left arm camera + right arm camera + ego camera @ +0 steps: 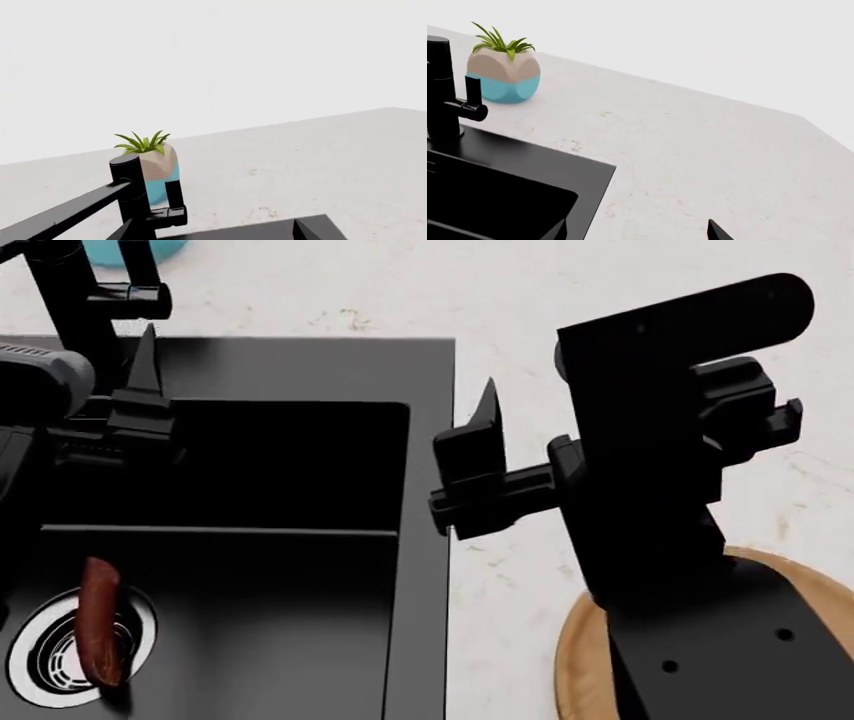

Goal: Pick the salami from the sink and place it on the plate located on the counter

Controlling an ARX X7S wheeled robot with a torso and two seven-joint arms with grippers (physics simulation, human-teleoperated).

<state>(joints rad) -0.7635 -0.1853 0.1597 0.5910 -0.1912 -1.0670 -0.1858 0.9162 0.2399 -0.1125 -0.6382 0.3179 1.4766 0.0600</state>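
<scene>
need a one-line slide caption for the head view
Salami lies across the sink drain; both claws hover empty above, plate waiting on the counter.

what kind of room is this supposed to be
Most likely a kitchen, in simulation: a black sink with a faucet is set into a pale speckled stone counter, a wooden plate sits beside it, and a small potted plant stands at the back.
</scene>
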